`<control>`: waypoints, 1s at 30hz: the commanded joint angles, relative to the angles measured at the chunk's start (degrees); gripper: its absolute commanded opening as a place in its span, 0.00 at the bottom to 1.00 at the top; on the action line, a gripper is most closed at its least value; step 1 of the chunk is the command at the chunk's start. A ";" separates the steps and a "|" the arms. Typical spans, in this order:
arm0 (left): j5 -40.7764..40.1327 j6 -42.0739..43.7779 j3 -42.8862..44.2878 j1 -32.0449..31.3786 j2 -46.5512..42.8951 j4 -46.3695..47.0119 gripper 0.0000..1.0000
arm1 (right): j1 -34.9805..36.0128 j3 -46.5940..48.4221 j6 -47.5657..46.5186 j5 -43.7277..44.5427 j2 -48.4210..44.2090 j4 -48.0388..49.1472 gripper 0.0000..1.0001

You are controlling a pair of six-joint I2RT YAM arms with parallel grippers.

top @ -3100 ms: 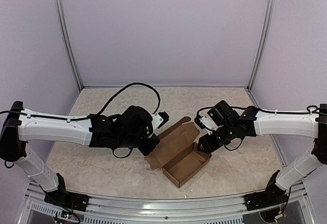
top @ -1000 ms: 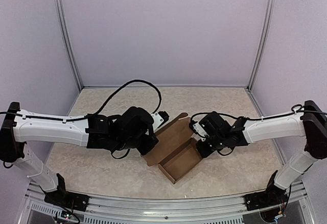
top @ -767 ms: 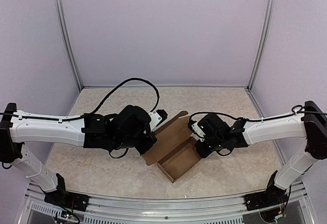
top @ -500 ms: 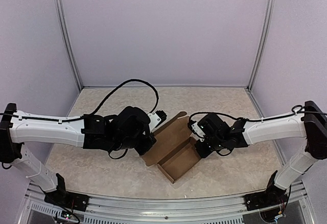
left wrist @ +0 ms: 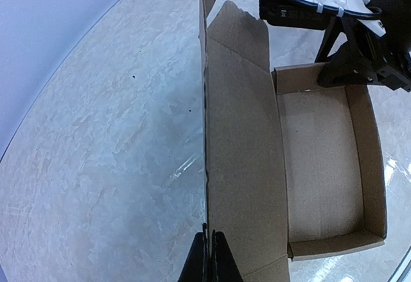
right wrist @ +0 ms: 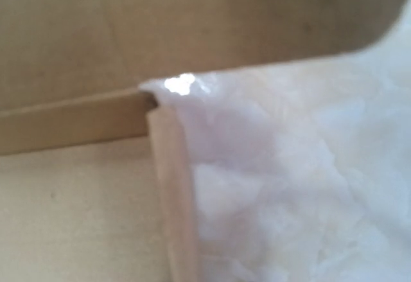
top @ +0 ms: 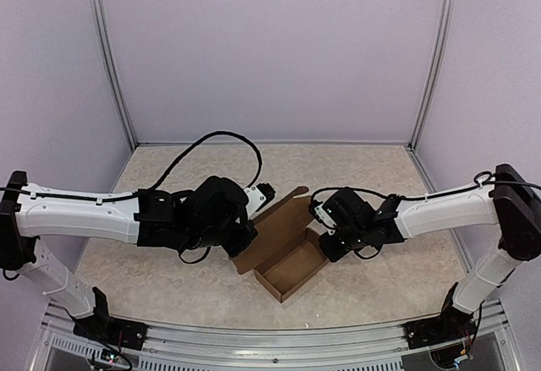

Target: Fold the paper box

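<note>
- Left end effector (left wrist: 209, 251) stays pinched shut on the lid (left wrist: 241, 153) edge of the paper box (top: 287, 261); we see the lid standing steeper than three seconds ago.
- Box sits mid tabletop (top: 161, 278) between the arms, and its tray (left wrist: 321, 166) has slid slightly left.
- Right end effector (top: 328, 248) has moved in against the tray's end wall; it is partly open.
- We judge the lid closing is under way, not done.

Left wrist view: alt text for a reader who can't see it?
An open brown cardboard box lies on a marbled table, its lid flap raised and pinched at the near edge by the left hand. The right hand sits at the box's far end wall.
</note>
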 commanded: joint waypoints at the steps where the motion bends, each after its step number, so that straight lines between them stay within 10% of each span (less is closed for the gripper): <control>1: -0.77 -0.16 -0.51 0.29 -0.84 -1.22 0.00 | 0.13 1.26 1.25 -0.63 -0.65 -1.41 0.30; 17: -4.90 3.37 5.41 -0.78 1.38 -6.31 0.00 | -0.29 3.25 2.10 -3.36 -10.84 -5.49 0.57; 30: -9.15 8.49 14.10 -2.76 9.22 -11.88 0.00 | -0.75 -9.67 8.50 -5.50 -16.31 0.46 0.52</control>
